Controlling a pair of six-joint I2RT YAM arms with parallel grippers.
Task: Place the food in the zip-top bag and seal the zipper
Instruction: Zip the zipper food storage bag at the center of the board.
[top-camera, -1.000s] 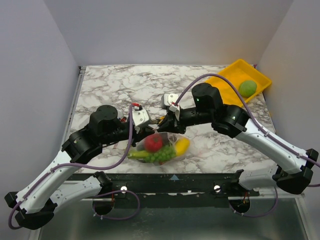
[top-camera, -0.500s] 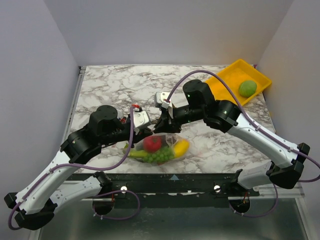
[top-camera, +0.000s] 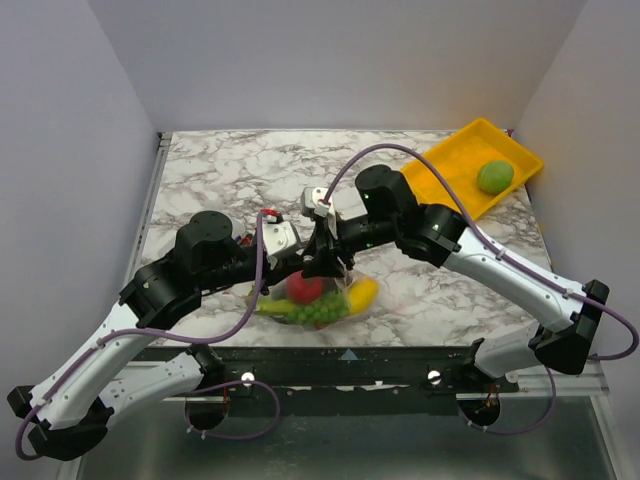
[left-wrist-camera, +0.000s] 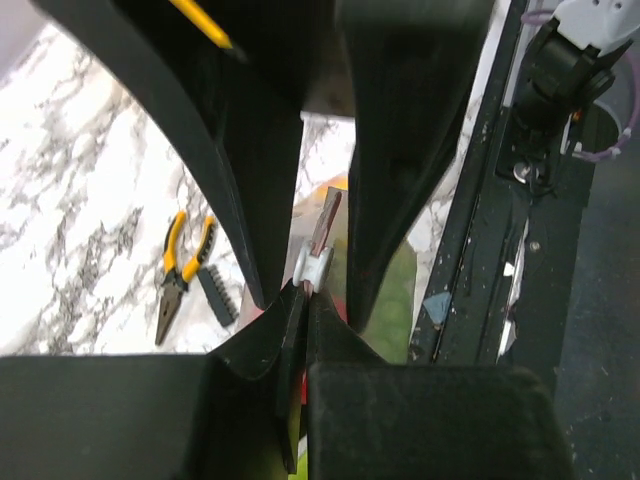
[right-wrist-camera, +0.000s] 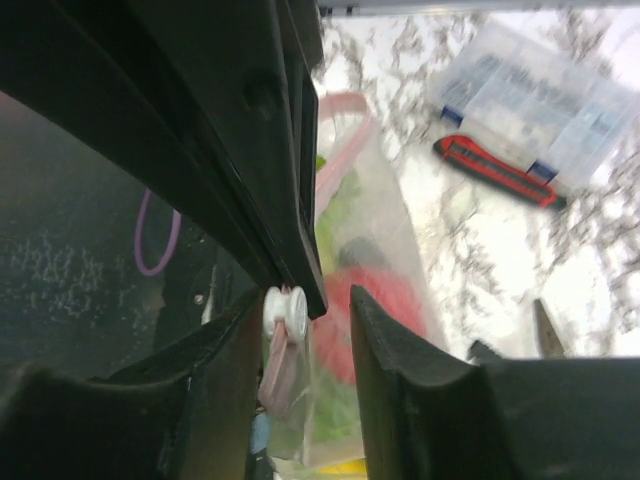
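Both tilted down | left hand (left-wrist-camera: 305, 287) pinching zipper (left-wrist-camera: 324, 218) | right hand (right-wrist-camera: 335, 302) spread around it

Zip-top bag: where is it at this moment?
In the top view, the zip-top bag is centrally at the near edge of the table, under the left hand and right hand.

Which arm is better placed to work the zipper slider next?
Right. The right gripper is open with the white slider between its fingers. The left gripper is shut on the zipper, anchoring the zip-top bag, so it looks better left holding.
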